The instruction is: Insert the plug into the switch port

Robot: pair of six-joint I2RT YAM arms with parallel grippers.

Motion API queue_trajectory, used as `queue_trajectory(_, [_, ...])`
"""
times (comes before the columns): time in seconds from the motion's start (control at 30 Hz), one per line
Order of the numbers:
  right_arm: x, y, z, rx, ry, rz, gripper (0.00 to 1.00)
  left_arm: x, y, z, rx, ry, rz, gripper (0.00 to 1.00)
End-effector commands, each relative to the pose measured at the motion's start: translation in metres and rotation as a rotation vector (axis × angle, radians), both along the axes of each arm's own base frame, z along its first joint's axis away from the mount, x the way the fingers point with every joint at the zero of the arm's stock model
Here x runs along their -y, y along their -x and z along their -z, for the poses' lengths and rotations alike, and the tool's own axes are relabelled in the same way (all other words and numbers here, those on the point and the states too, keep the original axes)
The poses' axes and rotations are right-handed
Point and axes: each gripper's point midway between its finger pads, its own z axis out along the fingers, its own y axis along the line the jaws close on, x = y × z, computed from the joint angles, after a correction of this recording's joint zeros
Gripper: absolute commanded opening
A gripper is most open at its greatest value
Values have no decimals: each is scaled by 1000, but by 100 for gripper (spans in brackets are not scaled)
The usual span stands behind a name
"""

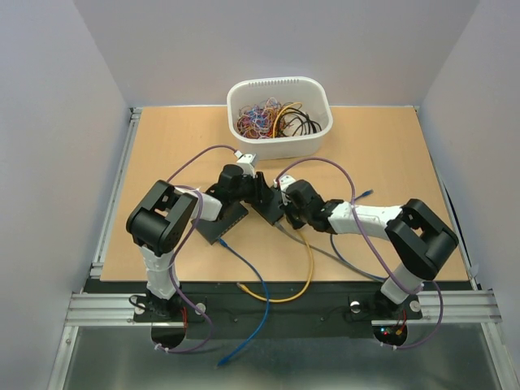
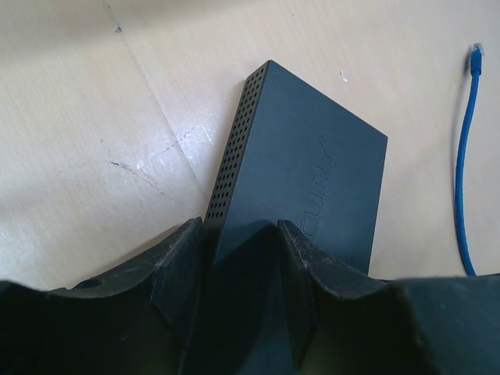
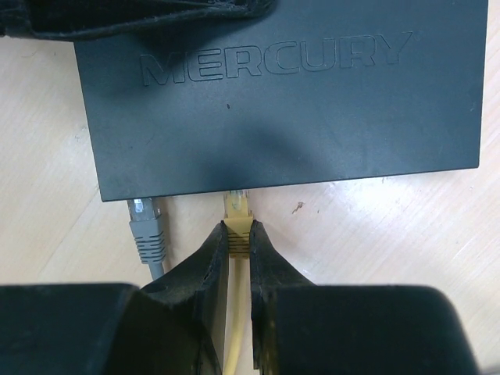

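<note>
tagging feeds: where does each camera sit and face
Top external: above, behind the bases, looking down at the table; both arms show.
Left wrist: left arm, facing the switch between the left end effector's open fingers.
Right wrist: right arm, facing the switch's port edge; right end effector pinches the yellow plug.
Both wrist views share the switch.

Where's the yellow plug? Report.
Right wrist view, centre: yellow plug pinched in the right gripper, tip at the edge of the switch, right of the grey plug.

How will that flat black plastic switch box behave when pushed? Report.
The flat black plastic switch box looks light and would probably slide on the smooth wooden table, hence the left gripper poised at its edge. Low and flat, it seems unlikely to tip.
</note>
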Motion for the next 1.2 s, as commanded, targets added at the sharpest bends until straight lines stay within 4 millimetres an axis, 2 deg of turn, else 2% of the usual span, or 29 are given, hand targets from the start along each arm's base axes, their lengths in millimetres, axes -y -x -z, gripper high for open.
queue_trajectory(0.0, [-27,-30,-50,192,-146,-6,0,21,28,5,-44,13,128,52])
queue_trajectory(0.47, [-28,-20,-70,237,-217,-44,1,26,45,2,-62,14,149,51])
queue_trajectory(0.73, [-28,-17,-64,228,-228,-48,0,27,71,13,-90,-13,163,50])
queue_trajectory(0.93, [-25,-16,-67,235,-235,-37,0,28,86,19,-105,-29,151,49])
queue_trajectory(1.17, [-23,-14,-69,241,-239,-39,0,30,88,19,-99,-34,151,49])
